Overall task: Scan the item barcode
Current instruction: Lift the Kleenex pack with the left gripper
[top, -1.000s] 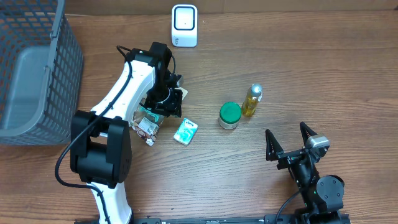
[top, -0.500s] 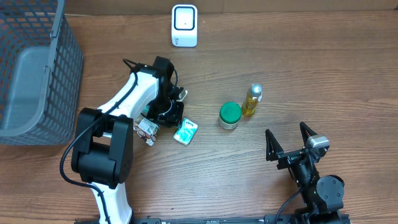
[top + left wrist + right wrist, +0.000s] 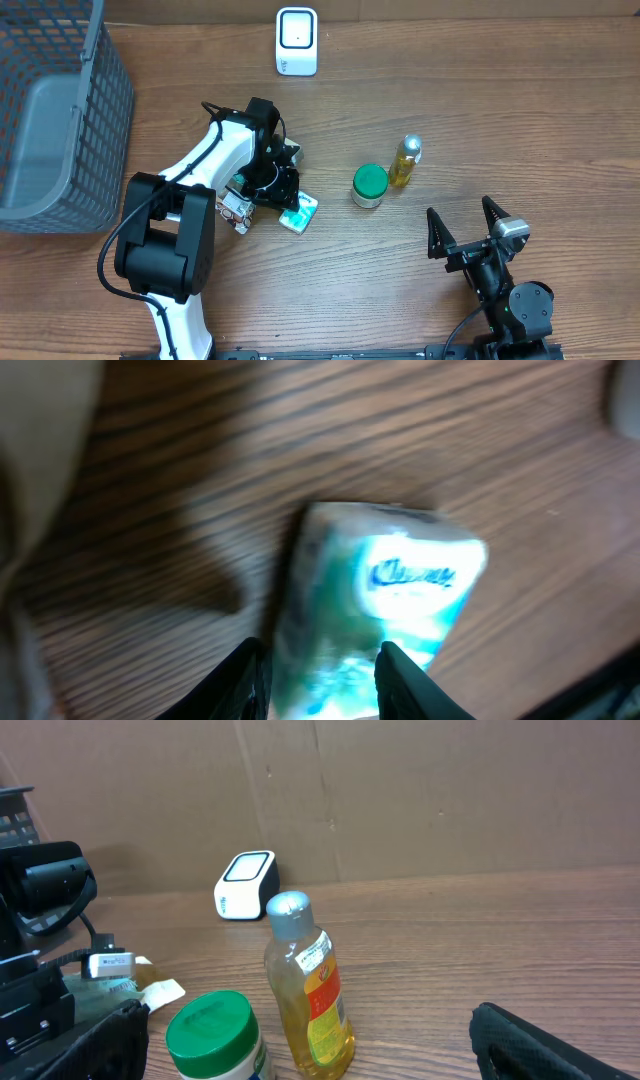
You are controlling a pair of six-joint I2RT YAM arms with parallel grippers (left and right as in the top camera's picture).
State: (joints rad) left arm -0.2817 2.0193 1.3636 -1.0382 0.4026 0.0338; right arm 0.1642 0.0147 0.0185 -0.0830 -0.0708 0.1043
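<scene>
The left gripper (image 3: 325, 665) straddles the tissue pack (image 3: 400, 575); whether it pinches yet, I cannot tell. Close squarely across the pack, then lift toward the scanner (image 3: 297, 40).

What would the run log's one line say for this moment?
left hand: fingers either side of tissue pack, grip unclear | right hand: open, empty | scanner: nothing in front

Mock checkout bench, barcode scanner (image 3: 297, 41), wire basket (image 3: 60, 110), cardboard backdrop (image 3: 400, 790)
</scene>
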